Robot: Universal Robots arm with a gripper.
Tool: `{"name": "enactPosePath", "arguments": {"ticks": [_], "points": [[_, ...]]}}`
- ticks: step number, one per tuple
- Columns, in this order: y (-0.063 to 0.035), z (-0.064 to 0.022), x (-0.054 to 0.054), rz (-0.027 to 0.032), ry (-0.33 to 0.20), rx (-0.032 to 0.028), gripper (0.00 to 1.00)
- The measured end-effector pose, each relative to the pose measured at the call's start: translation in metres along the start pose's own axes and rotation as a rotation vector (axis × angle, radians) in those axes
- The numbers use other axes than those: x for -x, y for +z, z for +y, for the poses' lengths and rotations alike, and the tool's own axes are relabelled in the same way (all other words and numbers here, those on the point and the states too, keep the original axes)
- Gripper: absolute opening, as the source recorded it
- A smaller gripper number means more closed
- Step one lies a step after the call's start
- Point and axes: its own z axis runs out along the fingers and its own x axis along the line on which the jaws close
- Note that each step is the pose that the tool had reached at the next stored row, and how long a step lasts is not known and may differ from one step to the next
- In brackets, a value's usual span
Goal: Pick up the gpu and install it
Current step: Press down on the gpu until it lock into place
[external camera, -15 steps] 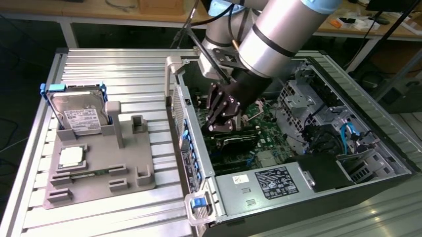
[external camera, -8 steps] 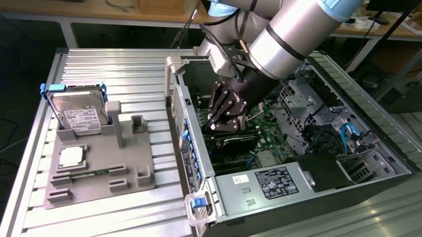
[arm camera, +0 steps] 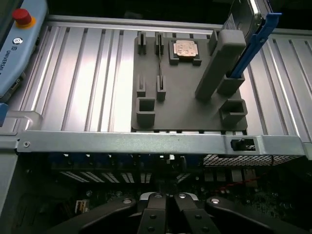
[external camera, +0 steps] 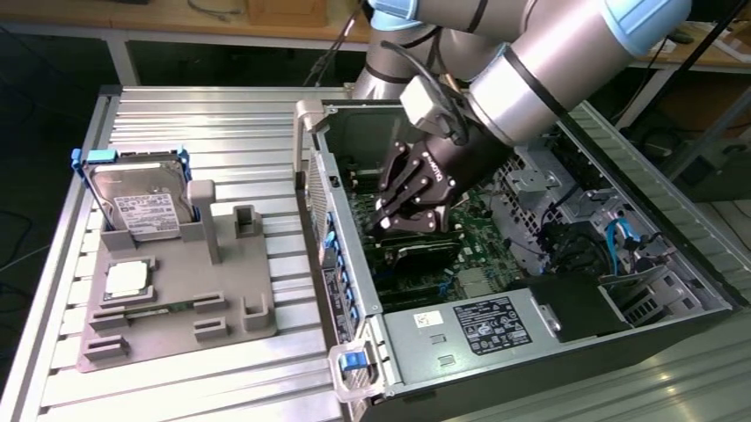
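Fingers closed inside case — wrist view: processor

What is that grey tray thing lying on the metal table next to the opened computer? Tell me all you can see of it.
The grey tray is a flat, matte plate, plastic by its look, with raised posts and small slotted brackets on top. It lies flat on the ribbed metal table, close beside the open computer case. A silver hard drive in a blue frame stands in it, propped against a tall post, and a square silver chip lies in a recess. Several brackets look unfilled.
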Motion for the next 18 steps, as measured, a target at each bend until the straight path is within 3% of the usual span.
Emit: {"name": "enactPosePath", "arguments": {"ticks": [3,5,6,13,14,18], "points": [[-0.0036,-0.0077,-0.002,-0.0023,0.001,0.0397,0.11],[-0.0055,-0.0126,-0.003,-0.0029,0.001,0.0578,0.11],[-0.0041,-0.0147,-0.004,-0.0032,0.001,0.0631,0.11],[0.0061,-0.0202,-0.004,0.0014,-0.006,0.0712,0.11],[0.0065,-0.021,-0.004,0.0018,-0.007,0.0773,0.11],[0.0013,-0.0322,-0.005,0.0001,-0.005,0.1368,0.11]]}}
